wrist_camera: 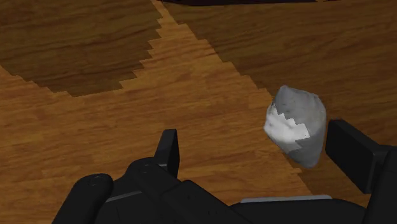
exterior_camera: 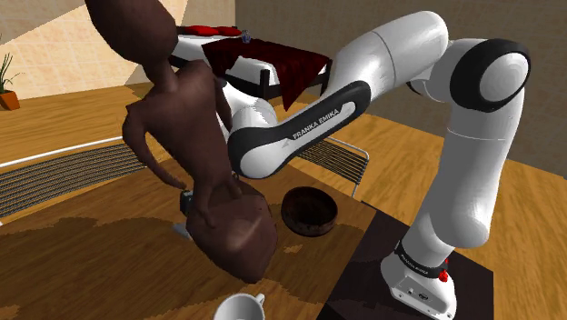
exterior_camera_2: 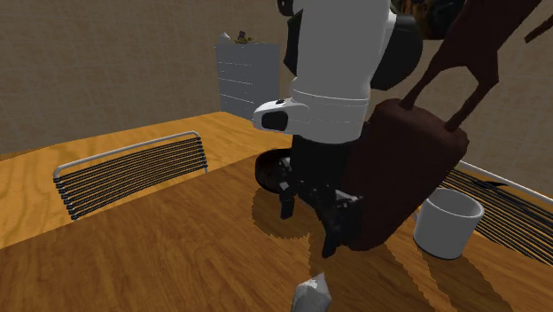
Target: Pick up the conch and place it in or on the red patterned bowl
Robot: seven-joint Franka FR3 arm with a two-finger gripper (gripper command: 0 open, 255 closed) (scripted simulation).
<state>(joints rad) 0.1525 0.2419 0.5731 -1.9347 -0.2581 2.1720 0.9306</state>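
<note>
A: Where's the conch (wrist_camera: pixel 296 124)?
B: On the table (wrist_camera: pixel 95 127), bottom centre of the second exterior view, beside one finger of the wide-open, empty gripper (wrist_camera: pixel 254 143).
A: Advice?
B: Centre it first, then lower and close.

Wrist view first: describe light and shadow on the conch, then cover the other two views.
Wrist view: a stair-stepped shadow edge crosses the conch, leaving one bright patch on dull grey; the table carries the same jagged border. Second exterior view: saw-toothed shadows lie beside the white mug. Shoulder view: broad dark shadow covers much of the table.
</note>
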